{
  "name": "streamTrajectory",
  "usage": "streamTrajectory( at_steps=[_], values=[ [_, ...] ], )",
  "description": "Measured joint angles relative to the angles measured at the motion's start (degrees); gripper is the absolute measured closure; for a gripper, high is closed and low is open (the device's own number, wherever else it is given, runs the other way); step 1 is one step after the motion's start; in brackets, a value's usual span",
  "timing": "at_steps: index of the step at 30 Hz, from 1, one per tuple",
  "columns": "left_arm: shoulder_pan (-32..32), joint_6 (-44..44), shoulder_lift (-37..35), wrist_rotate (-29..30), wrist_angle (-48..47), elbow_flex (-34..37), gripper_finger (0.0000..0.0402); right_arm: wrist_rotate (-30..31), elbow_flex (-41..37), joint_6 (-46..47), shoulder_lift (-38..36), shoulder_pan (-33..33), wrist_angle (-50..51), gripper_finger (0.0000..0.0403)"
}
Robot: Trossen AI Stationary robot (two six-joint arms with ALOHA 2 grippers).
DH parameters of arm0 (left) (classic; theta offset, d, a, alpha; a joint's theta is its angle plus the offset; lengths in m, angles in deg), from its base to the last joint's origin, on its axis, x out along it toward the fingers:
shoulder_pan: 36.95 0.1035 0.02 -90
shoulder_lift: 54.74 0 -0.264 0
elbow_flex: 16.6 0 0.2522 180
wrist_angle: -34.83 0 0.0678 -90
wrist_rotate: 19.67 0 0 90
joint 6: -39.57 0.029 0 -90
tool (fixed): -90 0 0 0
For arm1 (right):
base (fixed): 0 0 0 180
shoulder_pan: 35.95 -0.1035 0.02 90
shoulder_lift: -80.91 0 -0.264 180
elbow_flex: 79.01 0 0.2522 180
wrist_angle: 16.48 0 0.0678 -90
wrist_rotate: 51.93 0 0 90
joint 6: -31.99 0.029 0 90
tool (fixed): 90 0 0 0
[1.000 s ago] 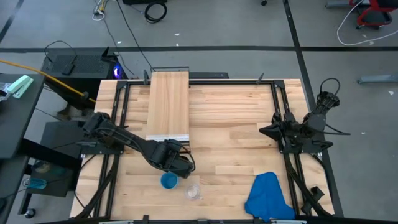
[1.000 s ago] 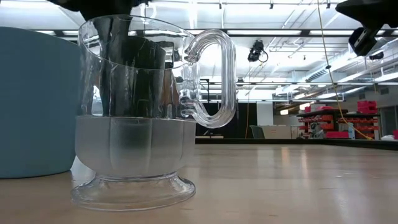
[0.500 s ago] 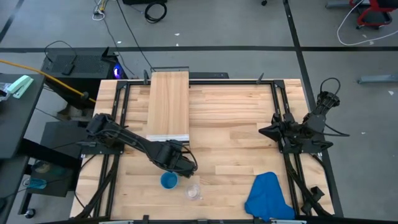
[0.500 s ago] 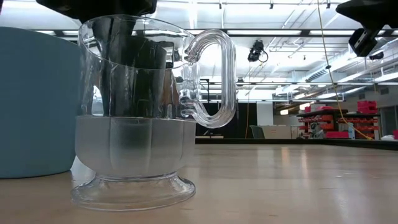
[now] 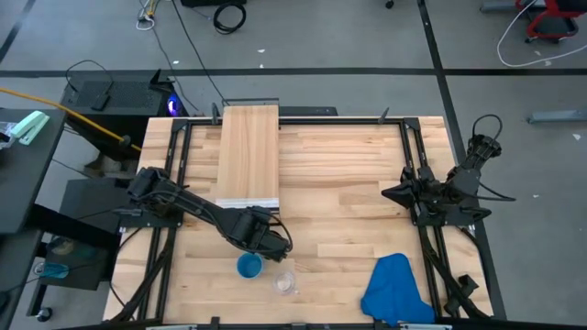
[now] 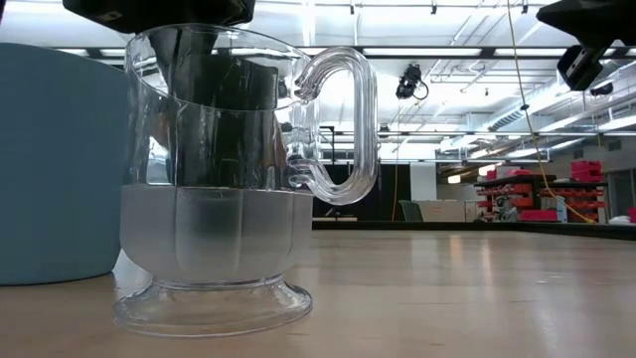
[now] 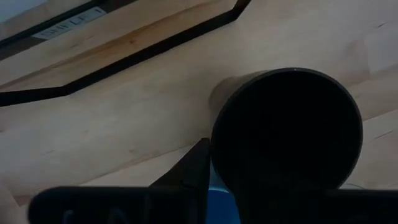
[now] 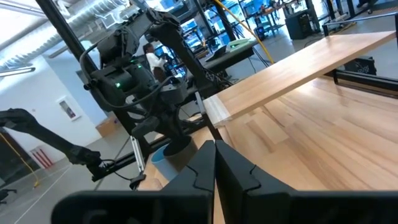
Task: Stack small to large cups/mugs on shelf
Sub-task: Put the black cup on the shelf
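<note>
Bright, even ceiling light fills the room; the clear cup (image 6: 214, 189) looms glaring and distorted, while the wrist close-up blurs.

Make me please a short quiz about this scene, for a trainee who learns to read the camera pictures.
1. True or false: the blue cup and the clear cup stand on the table, not on the shelf.
2. The left gripper is at which cup? A) the black cup B) the blue cup C) the clear cup
3. Fill in: the right gripper waits at the table's right edge with its jaws ____.

Key: 1 true; 2 A; 3 shut.
</note>
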Motion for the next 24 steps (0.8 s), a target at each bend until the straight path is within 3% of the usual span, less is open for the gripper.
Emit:
streamTrajectory(
  at_steps=[8, 24],
  values=[
    [0.04, 0.04, 0.00, 0.02, -0.04, 0.00, 0.0390, 0.00, 0.00, -0.02, 0.00, 0.00, 0.00, 0.0386],
    [0.04, 0.43, -0.54, -1.36, -0.09, -0.92, 0.0396, -0.02, 0.00, -0.02, 0.00, 0.00, -0.02, 0.0386]
  ],
)
